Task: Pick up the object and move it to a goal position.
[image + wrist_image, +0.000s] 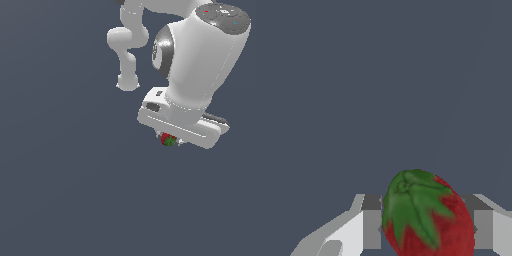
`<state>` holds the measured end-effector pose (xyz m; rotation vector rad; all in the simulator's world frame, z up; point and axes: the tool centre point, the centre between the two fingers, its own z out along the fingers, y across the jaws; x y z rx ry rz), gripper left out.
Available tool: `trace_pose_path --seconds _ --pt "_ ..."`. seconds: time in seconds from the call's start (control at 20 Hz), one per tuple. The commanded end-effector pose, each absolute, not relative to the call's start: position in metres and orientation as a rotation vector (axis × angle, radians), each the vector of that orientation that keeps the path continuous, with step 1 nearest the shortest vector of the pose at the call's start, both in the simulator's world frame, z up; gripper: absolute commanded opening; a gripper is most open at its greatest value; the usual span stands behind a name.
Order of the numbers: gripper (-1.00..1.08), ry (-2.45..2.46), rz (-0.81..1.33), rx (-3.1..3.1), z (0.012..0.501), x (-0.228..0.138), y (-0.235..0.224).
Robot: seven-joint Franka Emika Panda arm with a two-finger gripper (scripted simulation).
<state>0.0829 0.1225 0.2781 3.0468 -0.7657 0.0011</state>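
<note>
Red strawberry (pixel 428 215) sits clamped between the claw's (pixel 428 229) fingers.

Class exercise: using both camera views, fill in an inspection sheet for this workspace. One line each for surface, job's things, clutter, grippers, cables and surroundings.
Surface: plain dark grey-blue ground, unmarked.
Job's things: strawberry, red with green leaves, sits between the fingers; in the exterior view it shows just under the hand.
Clutter: nothing seen.
Grippers: gripper shut on the strawberry, a finger on each side.
Cables: nothing seen.
Surroundings: white robot arm only; no goal marker seen.
</note>
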Motion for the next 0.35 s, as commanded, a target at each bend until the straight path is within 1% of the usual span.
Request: trace_pose_path --seconds 0.0,0.3 --pt "-1.0 -0.767 0.0 3.046 0.2855 0.0844 0.1271" --pt "-1.0 -0.767 0.0 3.046 0.2909 0.086 0.1309"
